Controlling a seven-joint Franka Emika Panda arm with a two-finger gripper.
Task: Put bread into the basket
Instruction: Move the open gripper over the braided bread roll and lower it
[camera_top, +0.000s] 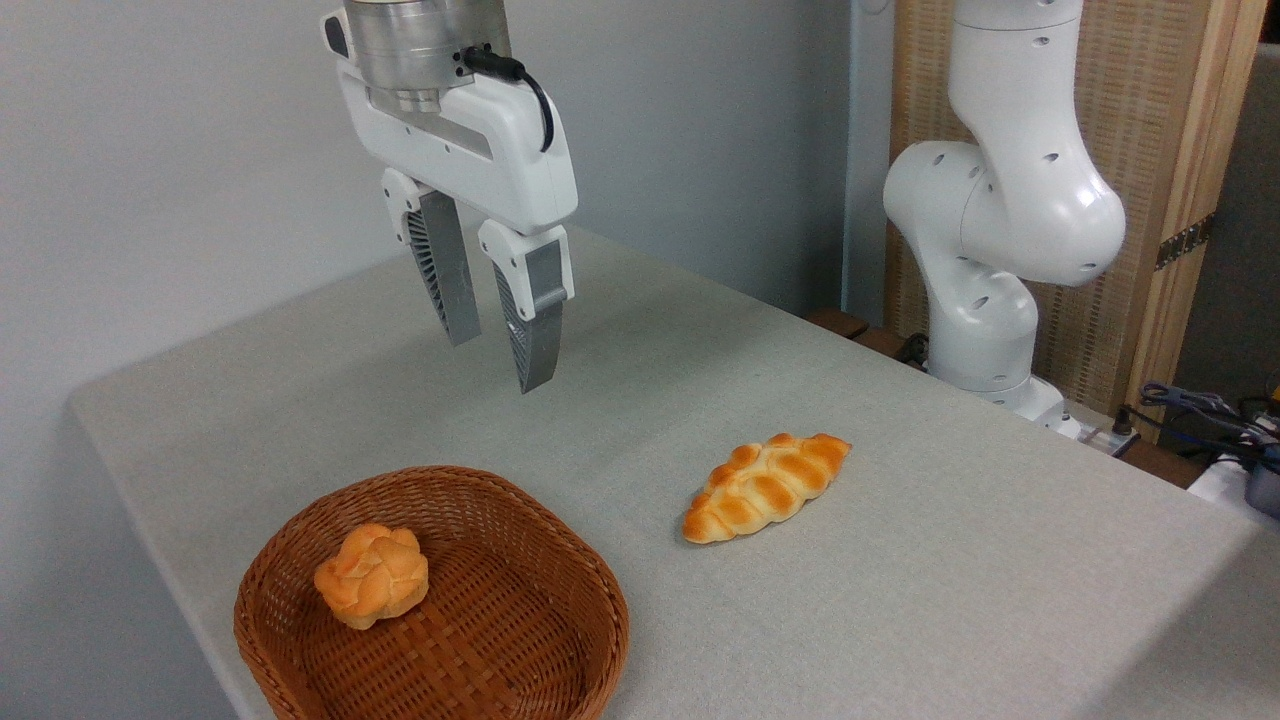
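The gripper (497, 362) hangs in the upper left of the frame, well above the table (900, 560), with its two fingers (530, 330) spread apart and nothing between them. The fingers point down and lean a little to the right; the left one ends higher in the picture than the right one. A black cable (530, 85) loops from the metal wrist down along the white gripper body.

The bread (765, 487) lies flat on the table cloth in the middle of the frame, slightly right of centre. It runs on a slant, one pointed end toward the lower left and the other toward the upper right. It touches nothing else and sits well clear of the gripper, lower and to the right of it.

The basket (560, 560) stands at the lower left, its bottom edge cut off by the frame. It is apart from the bread, with a strip of bare cloth between them. Inside it, on the left part of the floor, rests a small round bun (372, 575).

The arm (1010, 230) rises at the upper right, its base at the far table edge. Behind it stands a wooden panel (1170, 130), and some cables (1200, 405) lie at the right edge
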